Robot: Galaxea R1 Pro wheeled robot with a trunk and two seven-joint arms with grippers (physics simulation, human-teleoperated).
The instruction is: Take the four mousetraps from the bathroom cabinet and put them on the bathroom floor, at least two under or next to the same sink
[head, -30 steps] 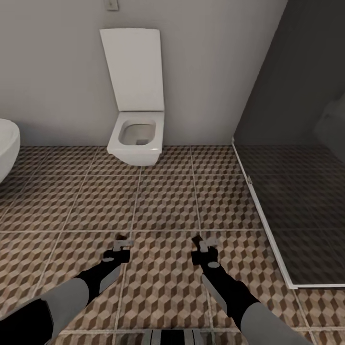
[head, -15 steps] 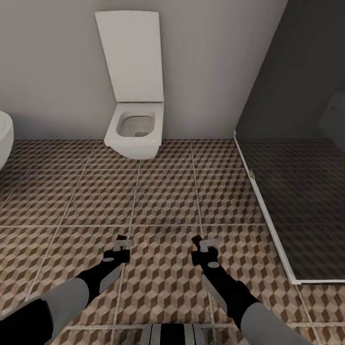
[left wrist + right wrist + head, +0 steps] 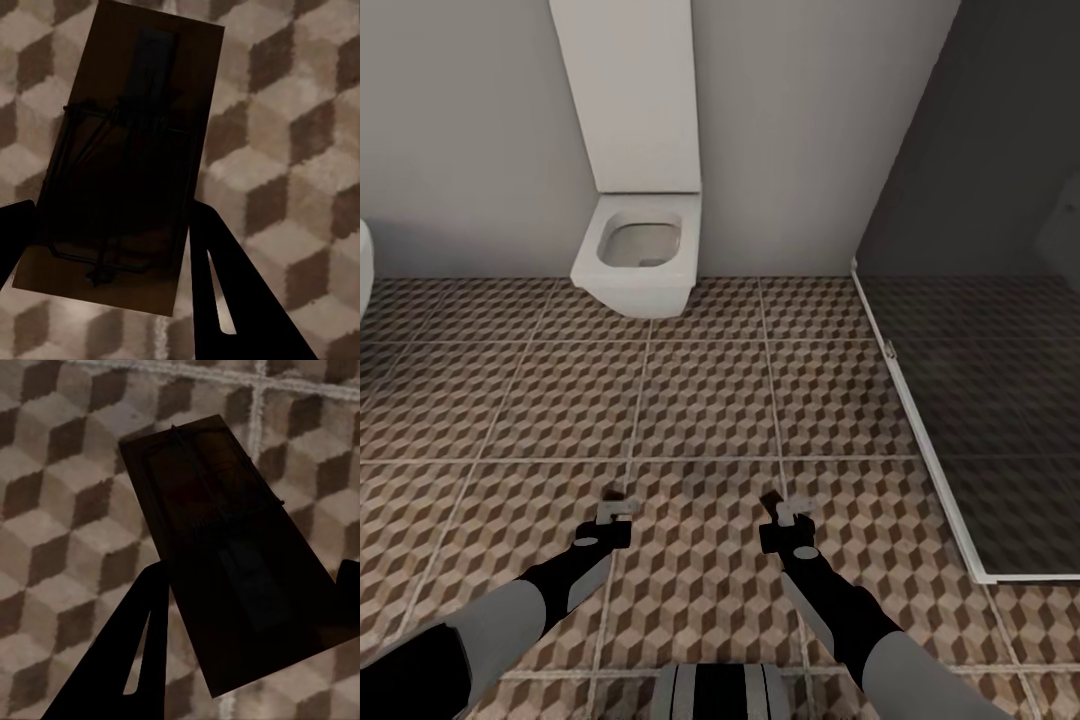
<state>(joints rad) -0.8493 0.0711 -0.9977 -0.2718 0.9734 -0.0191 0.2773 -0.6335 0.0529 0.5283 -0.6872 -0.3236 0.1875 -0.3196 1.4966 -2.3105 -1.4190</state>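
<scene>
Both arms reach out low over the bathroom floor [image 3: 700, 400], well short of the white toilet [image 3: 632, 255] that hangs on the wall; the left hand [image 3: 615, 512] sits on the toilet's left side and the right hand [image 3: 788, 515] a bit to its right; each hand is closed on a small wooden board; in the left wrist view the left mousetrap [image 3: 124, 157] sits flat between the two dark fingers [image 3: 232, 292], with its dark wire on top, and the cube tiles show past it; in the right wrist view the right mousetrap [image 3: 225, 577] is gripped the same way, with one finger [image 3: 127, 652] beside it, and a pale grout line runs across the tiles beyond it; to the right of the toilet stands a dark glass screen [image 3: 980, 300] with a white frame along the floor.
</scene>
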